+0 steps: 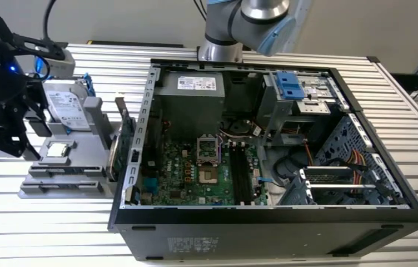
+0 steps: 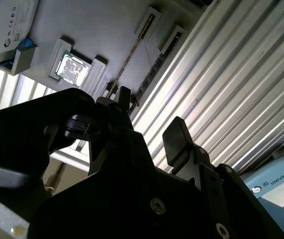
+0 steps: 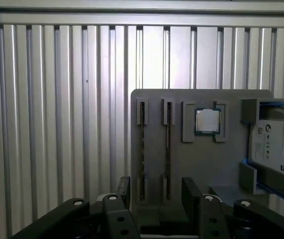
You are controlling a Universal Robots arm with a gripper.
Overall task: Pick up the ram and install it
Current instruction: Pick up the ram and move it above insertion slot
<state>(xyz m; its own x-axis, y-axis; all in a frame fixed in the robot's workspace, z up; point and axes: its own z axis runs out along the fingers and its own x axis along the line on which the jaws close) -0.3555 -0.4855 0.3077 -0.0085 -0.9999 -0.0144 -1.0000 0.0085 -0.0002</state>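
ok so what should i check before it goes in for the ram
1. Fingers open and empty: ok; the gripper holds nothing.
2. Ram seated in its gray holder slot: ok.
3. Gripper centred on the ram: cannot tell; two slots lie between the fingers in the first wrist view.
4. Chip and hard drive away from the fingers: ok.
5. Computer case open, board exposed: ok.
6. Memory slots on the board free: they look empty, ok.
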